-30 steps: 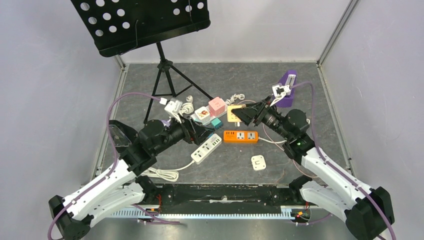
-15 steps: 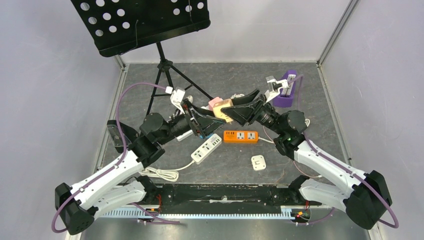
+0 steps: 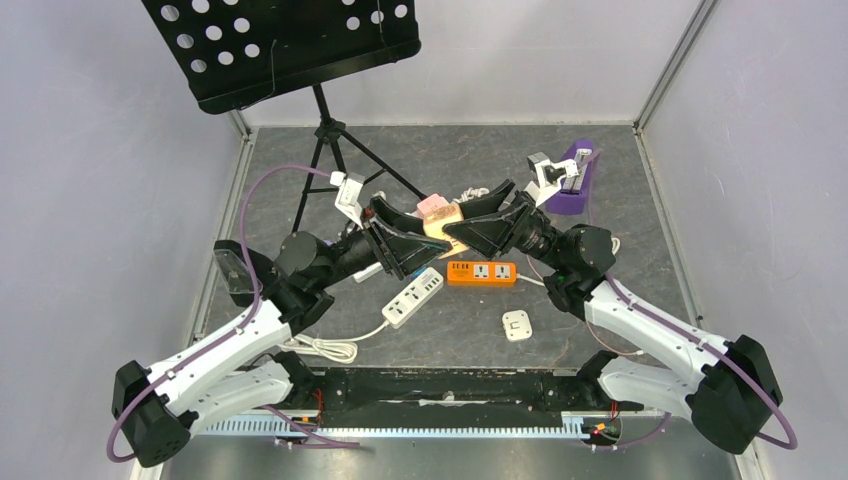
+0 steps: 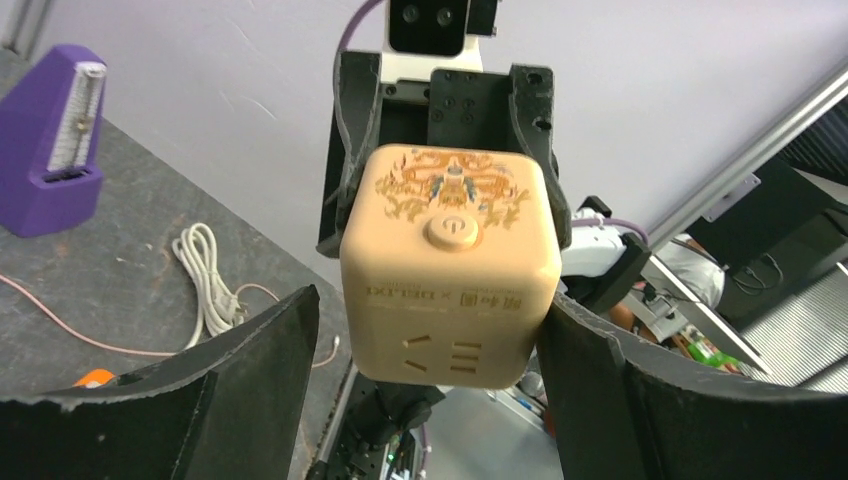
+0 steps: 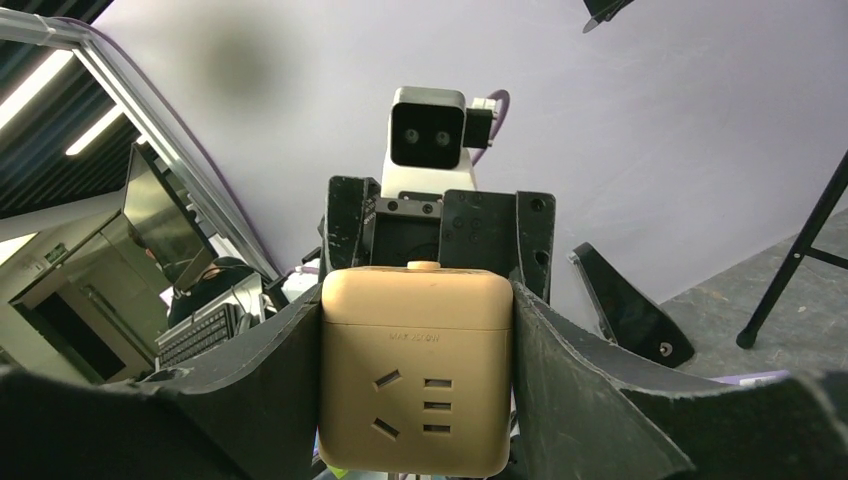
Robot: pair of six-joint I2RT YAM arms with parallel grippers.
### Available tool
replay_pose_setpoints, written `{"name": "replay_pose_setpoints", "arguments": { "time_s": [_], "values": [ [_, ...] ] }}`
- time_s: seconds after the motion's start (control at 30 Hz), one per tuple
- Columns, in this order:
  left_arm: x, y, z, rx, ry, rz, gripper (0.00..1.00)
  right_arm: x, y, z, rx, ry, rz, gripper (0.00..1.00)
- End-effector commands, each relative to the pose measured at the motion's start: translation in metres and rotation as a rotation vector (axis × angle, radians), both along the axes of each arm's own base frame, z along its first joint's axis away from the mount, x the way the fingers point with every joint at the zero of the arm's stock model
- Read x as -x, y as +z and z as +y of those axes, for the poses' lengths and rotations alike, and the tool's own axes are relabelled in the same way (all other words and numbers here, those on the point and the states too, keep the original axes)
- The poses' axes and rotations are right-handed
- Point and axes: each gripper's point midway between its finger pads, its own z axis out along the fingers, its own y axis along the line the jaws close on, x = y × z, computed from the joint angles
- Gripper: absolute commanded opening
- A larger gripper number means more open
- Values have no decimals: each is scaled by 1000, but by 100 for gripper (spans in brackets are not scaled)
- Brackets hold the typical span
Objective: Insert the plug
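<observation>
Evidently the socket cube [image 5: 415, 385] was stiff, slick plastic, best gripped on its flat sides. Right claw [image 5: 415, 340] clamped it; left claw [image 4: 430, 310] gaped wide.

Pale lilac walls [image 3: 520, 50] rise behind the black music stand [image 3: 285, 45], its tripod planted on a mottled dark-grey tabletop [image 3: 470, 155].

My worktop [image 3: 470, 150] is a dark grey slab. Lying flat near its middle are an orange power strip [image 3: 481, 272] and, toward my left, a white power strip [image 3: 412, 297] with its cord [image 3: 335, 348] coiled nearer me. A small white adapter [image 3: 516, 325] lies nearer my right. A purple metronome [image 3: 572, 200] and a music stand's tripod [image 3: 330, 160] stand at the back.
</observation>
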Motion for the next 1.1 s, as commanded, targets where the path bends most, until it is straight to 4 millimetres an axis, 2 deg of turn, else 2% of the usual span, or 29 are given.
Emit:
{"name": "replay_pose_setpoints", "arguments": {
  "time_s": [0.0,0.1,0.2,0.27,0.33,0.4,0.53,0.6,0.67,0.73,0.87,1.0,1.07],
  "values": [
    [16,9,0,69,-92,-14,83,10,33,-7,-86,16,-74,23],
    [19,8,0,69,-106,-17,80,11,33,-6,-89,21,-71,23],
    [17,7,-1,55,-94,-19,66,11,32,-5,-88,24,-69,23],
    [14,8,0,49,-78,-25,51,10,29,-4,-76,28,-63,23],
    [13,9,1,46,-61,-34,26,8,22,-1,-44,28,-51,24],
    [10,7,2,21,-36,-37,3,8,12,3,5,30,-46,32],
    [6,-6,4,-76,2,-52,2,11,-9,11,135,43,-123,68],
    [13,-9,5,-142,-21,-102,2,7,-23,16,230,30,-145,81],
    [24,-16,6,-219,-75,-152,2,9,-32,18,296,43,-182,89],
    [37,-23,8,-291,-137,-201,2,15,-34,17,336,67,-233,93],
    [58,-38,19,-392,-223,-257,2,28,-39,14,411,117,-322,94],
    [69,-40,30,-429,-239,-335,2,36,-47,11,456,148,-348,93],
    [75,-40,35,-438,-248,-370,2,47,-51,9,456,213,-351,90]
  ]
}}
